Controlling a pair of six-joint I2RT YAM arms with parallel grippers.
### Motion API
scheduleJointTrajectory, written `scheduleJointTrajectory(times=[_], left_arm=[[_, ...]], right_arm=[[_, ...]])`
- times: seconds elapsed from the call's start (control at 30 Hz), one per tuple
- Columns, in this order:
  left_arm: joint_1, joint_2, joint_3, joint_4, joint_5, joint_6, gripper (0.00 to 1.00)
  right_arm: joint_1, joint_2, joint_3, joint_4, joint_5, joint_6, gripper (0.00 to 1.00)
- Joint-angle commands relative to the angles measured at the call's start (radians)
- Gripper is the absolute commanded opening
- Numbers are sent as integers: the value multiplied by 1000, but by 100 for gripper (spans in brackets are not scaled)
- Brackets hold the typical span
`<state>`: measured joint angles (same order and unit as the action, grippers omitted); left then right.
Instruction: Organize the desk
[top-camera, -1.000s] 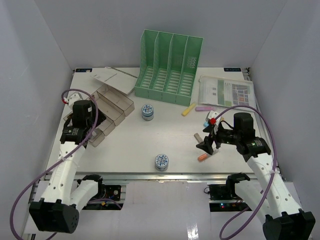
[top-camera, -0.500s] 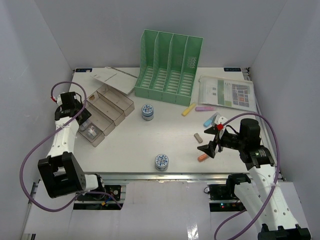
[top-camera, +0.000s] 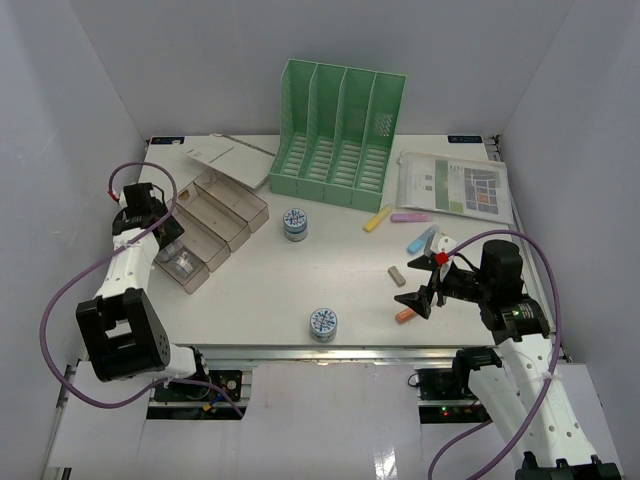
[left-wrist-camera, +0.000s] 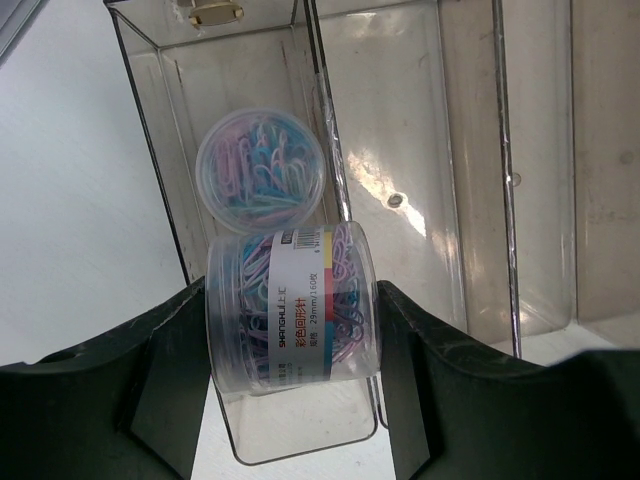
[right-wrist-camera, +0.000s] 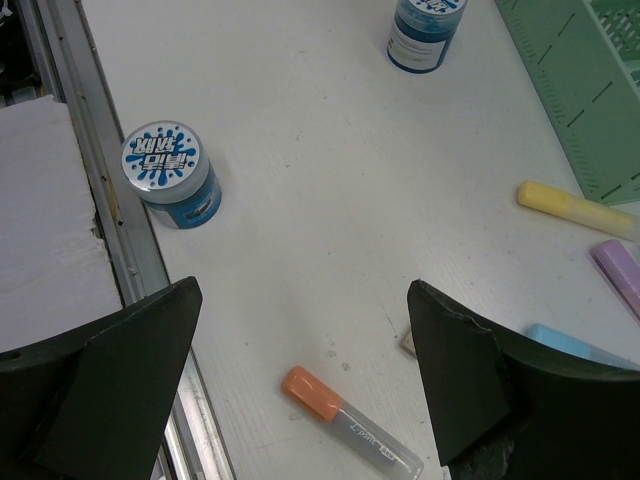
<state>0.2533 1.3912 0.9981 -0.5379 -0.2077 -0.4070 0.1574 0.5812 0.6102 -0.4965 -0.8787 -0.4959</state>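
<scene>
So the white table (top-camera: 250, 290) sits boxed in by plain white walls (top-camera: 80, 90), with a metal rail (top-camera: 380, 349) along the near edge. A green file rack (top-camera: 340, 130) stands at the back, papers (top-camera: 455, 185) to its right, and a clear compartment box (top-camera: 215, 225) on the left. Two blue tubs (top-camera: 295, 223) and some markers (top-camera: 405, 314) lie scattered about. The left fingers (left-wrist-camera: 170, 370) grip a jar of paper clips (left-wrist-camera: 290, 305) over the box. The right fingers (right-wrist-camera: 470, 370) hang spread wide with nothing between them, above the orange marker.
</scene>
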Motion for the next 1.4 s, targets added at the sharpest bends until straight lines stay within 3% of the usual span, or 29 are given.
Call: scheduleJointTrajectory(times=[0.0,0.73,0.87,1.13,1.37], left_arm=[[26,24,31,41,24,19,12],[49,98,-43,68,133,38,19],[50,109,-46,65,122,30,37],[49,82,-8,36,98,32,83],[49,65,31,6,94,36,93]], right_arm=[[-3,-8,0,24,-24,19,90],[-4,-11,3,20,-27,20,90],[-4,-12,2,18,-26,20,90],[-4,-9,2,17,-29,19,90],[-4,-9,3,16,-29,17,90]])
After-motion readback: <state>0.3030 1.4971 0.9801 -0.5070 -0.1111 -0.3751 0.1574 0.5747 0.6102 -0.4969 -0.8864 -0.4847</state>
